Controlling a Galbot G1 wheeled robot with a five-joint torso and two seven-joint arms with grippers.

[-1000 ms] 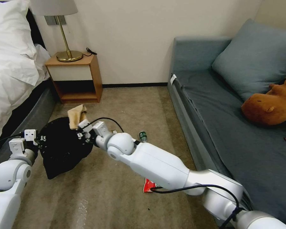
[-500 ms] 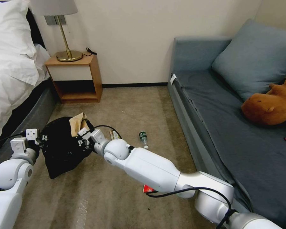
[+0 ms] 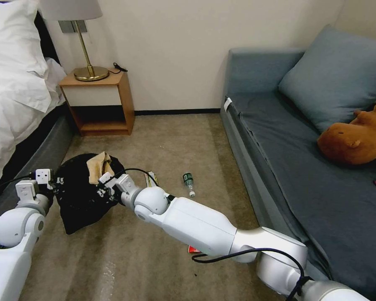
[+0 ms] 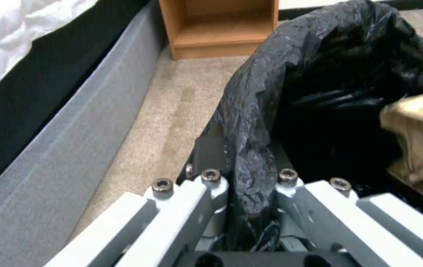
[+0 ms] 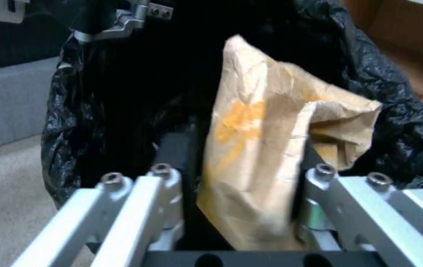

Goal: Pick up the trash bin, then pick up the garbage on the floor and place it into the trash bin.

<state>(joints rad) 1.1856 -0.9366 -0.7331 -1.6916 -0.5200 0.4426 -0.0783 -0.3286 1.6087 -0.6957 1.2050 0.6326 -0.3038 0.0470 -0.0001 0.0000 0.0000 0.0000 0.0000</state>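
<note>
- While the right gripper (image 3: 101, 182) reaches across the carpet (image 3: 171, 138) to the mouth of the trash bin (image 3: 77, 196), its fingers (image 5: 174, 159) are opening to let go of the crumpled brown paper bag (image 3: 98, 165), which stands between them in the right wrist view and pokes up over the bin's black liner.
- At the bin's near-left edge, the left gripper (image 3: 50, 182) has its fingers closed on a fold of the black liner (image 4: 251, 155); the bin hangs tilted from that grip, beside the grey bed base (image 4: 48, 148).
- On the carpet just right of the right wrist lie the flat olive-gold bar wrapper (image 3: 150, 179) and, a little farther right, the small clear bottle (image 3: 188, 180) with its green label.
- Under the right forearm a sliver of the red snack wrapper (image 3: 191, 250) peeks out; most of it is hidden by the arm.
- Inside the bin all is black, so its depth and contents cannot be made out, and its white base is hidden by the liner.
</note>
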